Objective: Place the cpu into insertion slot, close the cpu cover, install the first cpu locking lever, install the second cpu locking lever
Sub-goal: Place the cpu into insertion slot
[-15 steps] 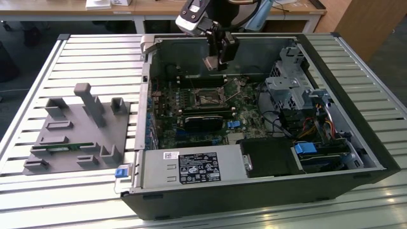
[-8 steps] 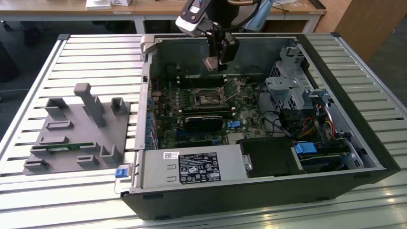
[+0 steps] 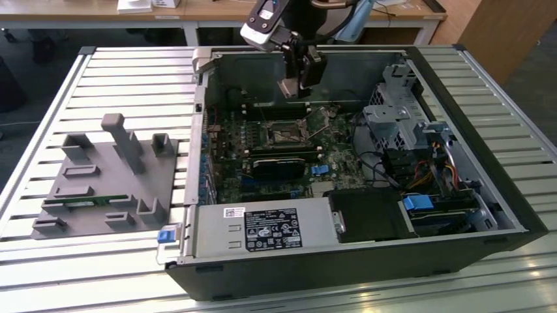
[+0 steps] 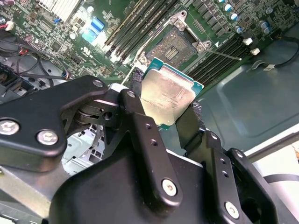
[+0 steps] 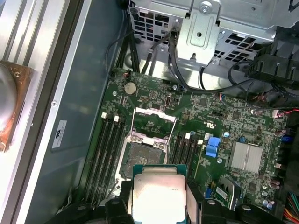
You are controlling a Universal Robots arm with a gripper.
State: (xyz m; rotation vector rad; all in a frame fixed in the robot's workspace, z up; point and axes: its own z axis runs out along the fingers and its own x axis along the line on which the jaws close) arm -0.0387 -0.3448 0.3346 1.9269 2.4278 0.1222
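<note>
Plainly, the task is at its first step: the end effector (image 4: 164,106) is clamped on the cpu (image 4: 168,93), one finger on each of two opposite edges, silver face toward both wrist cameras. The chip hangs in the air above the green motherboard (image 5: 210,116), just short of the insertion slot (image 5: 142,161) and not yet in it. The slot's dark centre lies bare, and the cpu cover (image 5: 153,119) is swung open beyond it, so I judge that seating, closing and both levers remain to be done. In the exterior view, the open computer case (image 3: 487,163) lies on a slatted metal counter (image 3: 130,78), with a grey parts fixture (image 3: 104,176) to that view's left. Wooden desks (image 3: 218,10) stand behind.
</note>
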